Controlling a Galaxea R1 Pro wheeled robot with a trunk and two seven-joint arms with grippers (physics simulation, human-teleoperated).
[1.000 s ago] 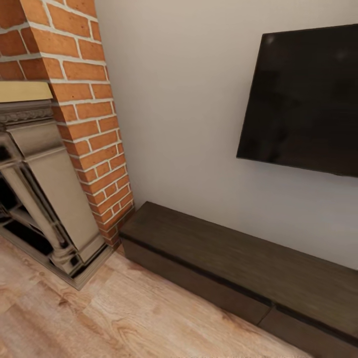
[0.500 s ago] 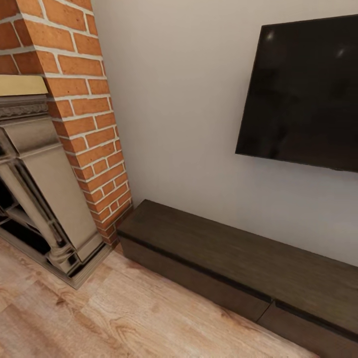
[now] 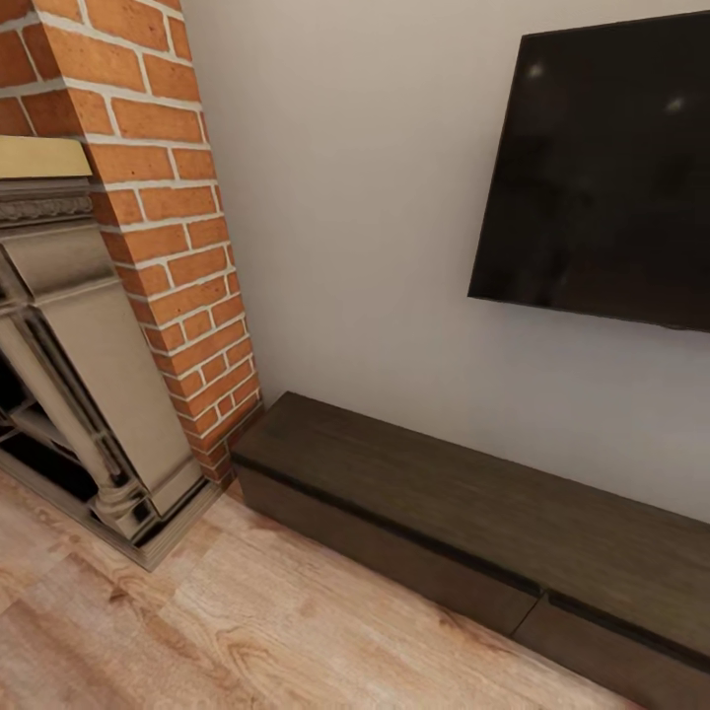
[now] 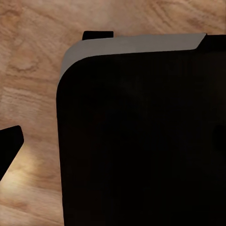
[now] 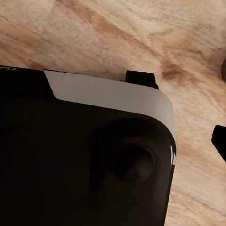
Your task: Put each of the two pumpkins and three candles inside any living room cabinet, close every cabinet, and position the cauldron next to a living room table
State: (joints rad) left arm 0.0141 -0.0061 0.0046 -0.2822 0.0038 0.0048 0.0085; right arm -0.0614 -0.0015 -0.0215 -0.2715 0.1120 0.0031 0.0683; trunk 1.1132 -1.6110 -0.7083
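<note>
The long, low dark brown cabinet point(image 3: 463, 513) stands against the white wall in the head view, running from the brick column toward the lower right. Its flat drawer fronts point(image 3: 385, 557) are all pushed in. The pumpkins, candles, cauldron and glass table are out of view. In the left wrist view my left gripper point(image 4: 113, 155) hangs over my own dark base, with one black fingertip point(image 4: 10, 147) far out at the picture's edge, so it stands open. In the right wrist view my right gripper point(image 5: 113, 141) is likewise spread, with a fingertip point(image 5: 219, 141) at the edge.
An ornate beige-and-black fireplace point(image 3: 79, 375) with a red brick column point(image 3: 168, 227) stands left of the cabinet. A black TV point(image 3: 602, 177) hangs on the wall above it. Wood floor point(image 3: 197, 631) lies in front. My dark base point(image 4: 141, 141) sits below both wrists.
The whole head picture has shifted slightly, so the camera moved. Nothing in the room has moved and the cabinet stays closed.
</note>
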